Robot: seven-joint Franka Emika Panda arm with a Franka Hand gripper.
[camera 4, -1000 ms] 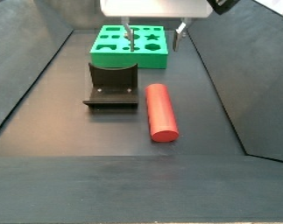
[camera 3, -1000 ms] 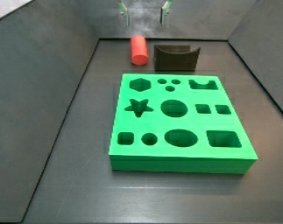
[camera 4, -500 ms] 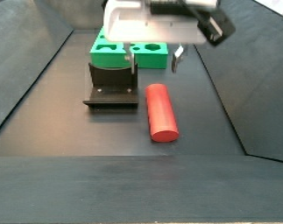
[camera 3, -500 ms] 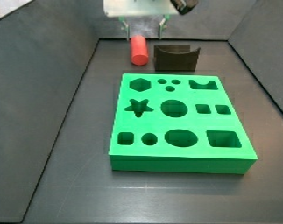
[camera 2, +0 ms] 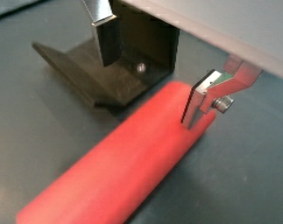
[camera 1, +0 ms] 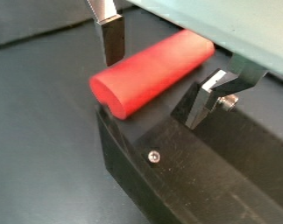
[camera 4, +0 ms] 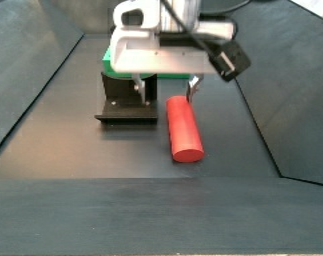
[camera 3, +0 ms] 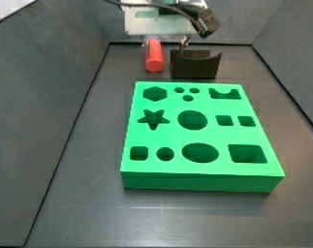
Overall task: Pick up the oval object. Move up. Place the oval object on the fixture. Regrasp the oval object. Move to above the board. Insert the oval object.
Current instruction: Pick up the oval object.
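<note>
Gripper point(camera 2: 153, 72) jaws apart astride oval object point(camera 2: 114, 158), fixture point(camera 2: 102, 70) just beside, board point(camera 3: 199, 134) only in side views.

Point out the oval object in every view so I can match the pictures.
Wrist view: oval object between the open gripper fingers, fixture beside it.
Wrist view: long red peg running below the fingers.
Side view: far end, left of the fixture.
Side view: centre, right of the fixture.
Shared landmark: the fixture.
</note>
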